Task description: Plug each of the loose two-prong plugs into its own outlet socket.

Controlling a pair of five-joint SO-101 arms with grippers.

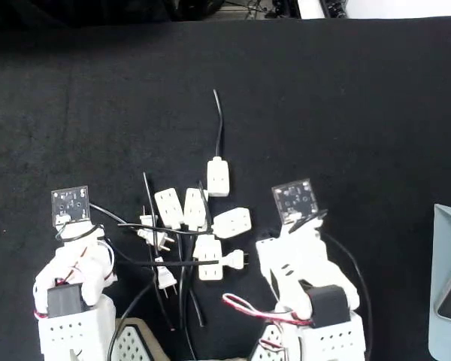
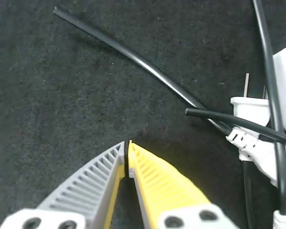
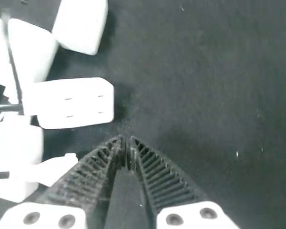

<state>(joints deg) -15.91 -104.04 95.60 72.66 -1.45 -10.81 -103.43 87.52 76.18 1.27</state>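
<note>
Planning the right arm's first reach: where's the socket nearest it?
In the high view the outlet socket lies at the cluster's right edge, between the other sockets and the right end effector.

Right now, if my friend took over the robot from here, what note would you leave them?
Left pincer: shut, empty, over the bare black table beside the pile.
Right pincer: shut, empty, tip near one white socket.
Things: sockets, plugs and black cords lie tangled mid-table, between the arms.
Done: nothing that I can see; the plugs in view show bare prongs.
Left: every plug needs its own socket.
</note>
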